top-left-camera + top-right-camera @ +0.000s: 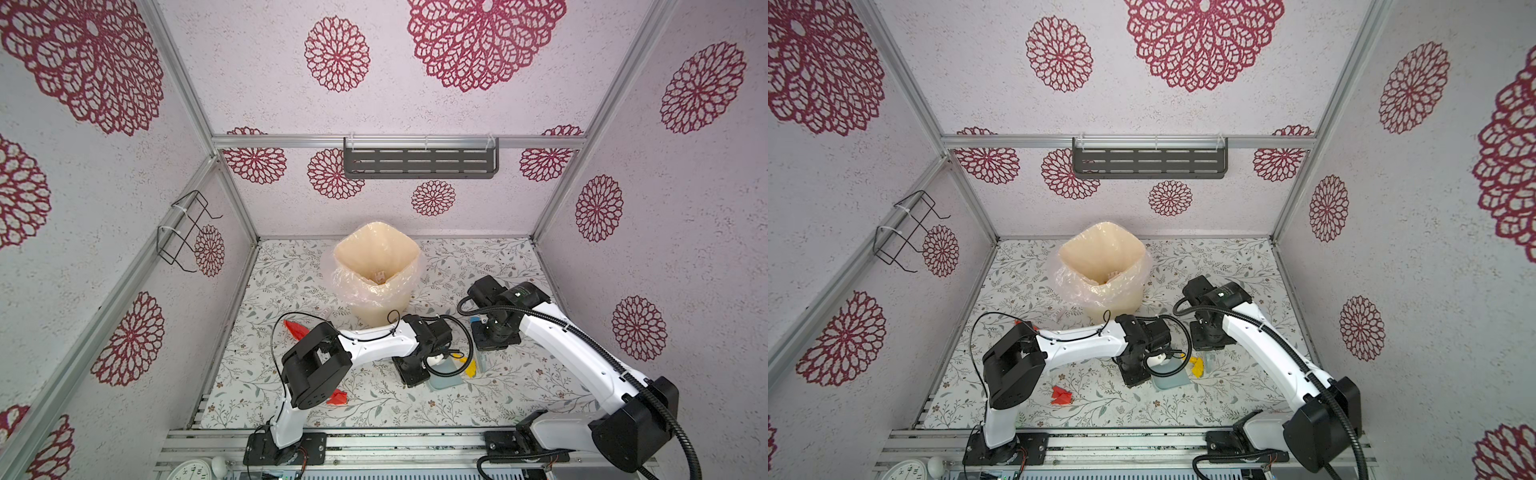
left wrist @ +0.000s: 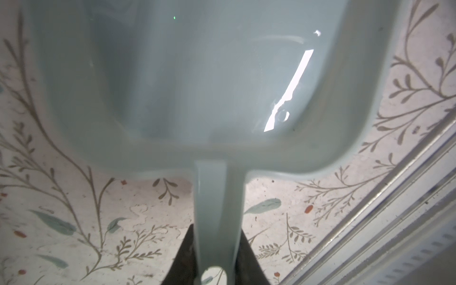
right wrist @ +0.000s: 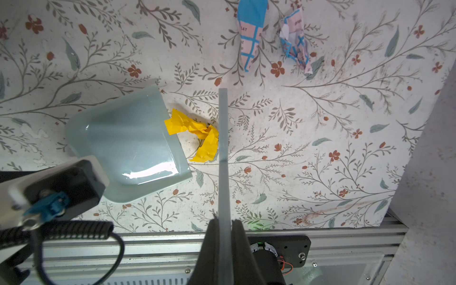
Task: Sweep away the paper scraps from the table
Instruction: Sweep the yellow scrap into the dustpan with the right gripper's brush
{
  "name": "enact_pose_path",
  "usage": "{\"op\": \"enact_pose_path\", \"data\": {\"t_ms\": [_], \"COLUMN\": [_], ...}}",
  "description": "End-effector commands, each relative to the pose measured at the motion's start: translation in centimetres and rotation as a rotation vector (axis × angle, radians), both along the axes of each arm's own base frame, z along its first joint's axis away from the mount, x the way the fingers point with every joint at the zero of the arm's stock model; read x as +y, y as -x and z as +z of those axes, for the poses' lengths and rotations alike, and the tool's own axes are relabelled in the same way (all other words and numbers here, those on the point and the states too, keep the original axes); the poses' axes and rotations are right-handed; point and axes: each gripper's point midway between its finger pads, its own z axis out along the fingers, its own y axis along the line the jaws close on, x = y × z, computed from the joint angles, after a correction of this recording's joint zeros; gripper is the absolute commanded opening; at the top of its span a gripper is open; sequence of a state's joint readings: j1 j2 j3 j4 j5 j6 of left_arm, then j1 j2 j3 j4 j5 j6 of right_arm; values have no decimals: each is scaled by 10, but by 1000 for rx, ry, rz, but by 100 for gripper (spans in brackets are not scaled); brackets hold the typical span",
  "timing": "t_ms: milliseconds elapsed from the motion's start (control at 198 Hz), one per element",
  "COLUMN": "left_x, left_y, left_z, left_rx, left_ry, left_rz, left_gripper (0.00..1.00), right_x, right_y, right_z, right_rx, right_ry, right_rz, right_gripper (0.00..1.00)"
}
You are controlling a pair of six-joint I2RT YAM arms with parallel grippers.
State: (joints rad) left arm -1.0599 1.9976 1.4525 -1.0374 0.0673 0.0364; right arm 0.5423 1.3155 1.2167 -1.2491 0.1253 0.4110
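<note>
Yellow scrap (image 3: pixel 195 134): you'll see it crumpled, lying mid-table.
Red scraps (image 1: pixel 1061 395): two, crumpled, apart, left side.
Printed scraps (image 3: pixel 249 37): two, blue-lined, side by side.
Table (image 3: pixel 320 148): white, leafy print.

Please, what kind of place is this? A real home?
Probably not a home: it looks like a robot test booth dressed as one. Patterned panels sit in an aluminium frame, a left arm and a right arm are bolted to a rail, and a lined bin stands on the leaf-printed table.

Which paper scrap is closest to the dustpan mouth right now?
The yellow scrap, right at the dustpan lip; the red scraps and blue-printed scraps lie well away.
</note>
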Motion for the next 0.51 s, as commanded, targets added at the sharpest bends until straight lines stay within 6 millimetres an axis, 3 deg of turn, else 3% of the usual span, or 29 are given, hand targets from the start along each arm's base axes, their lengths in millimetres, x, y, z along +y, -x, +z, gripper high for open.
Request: {"op": "enact_pose_path", "data": {"t_ms": [0, 374, 501], "left_x": [-6, -6, -6], "left_y": [-6, -8, -8], "left_z": [1, 2, 2], "left_rx": [-5, -9, -10], "left_ry": [25, 35, 41], "left_rz": [-4, 7, 12], "left_gripper": [0, 0, 0], "right_x": [9, 61, 64], "right_y": [3, 8, 10], "right_z": [0, 20, 26], "right_rx": [14, 25, 24], "right_ry": [-43, -243, -251], "right_rz": [18, 120, 128], "right_gripper": [0, 0, 0]}}
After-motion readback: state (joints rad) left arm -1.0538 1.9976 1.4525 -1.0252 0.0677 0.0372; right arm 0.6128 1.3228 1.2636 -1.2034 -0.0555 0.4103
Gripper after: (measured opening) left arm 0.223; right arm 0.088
